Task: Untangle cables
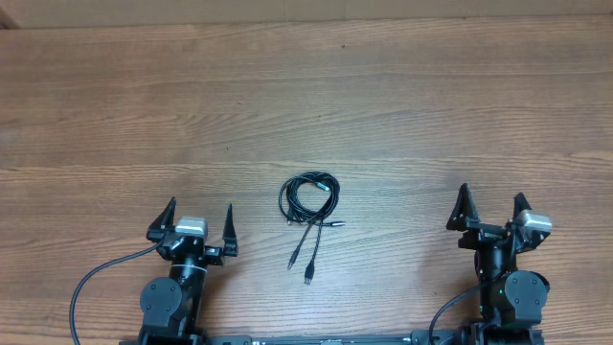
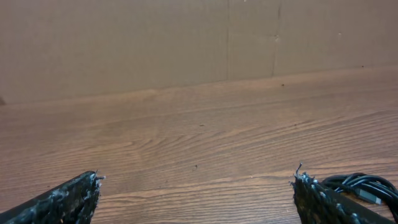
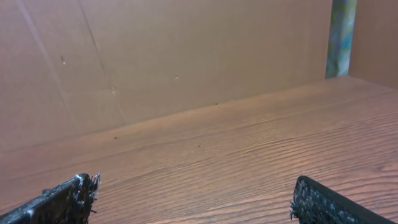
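Overhead view of a wooden table (image 1: 306, 105). The cables (image 1: 308, 195), thin and black, lie in a small coiled bundle just below the frame's centre, with a few plug-tipped ends trailing toward the bottom edge. The left gripper (image 1: 201, 222) sits at lower left, the right gripper (image 1: 490, 209) at lower right, both well apart from the bundle. Each has its fingers spread wide, grasping nothing. In the left wrist view, part of the coil shows at the lower right corner, behind one fingertip (image 2: 311, 190). The right wrist view shows bare wood and a brown wall (image 3: 186, 56).
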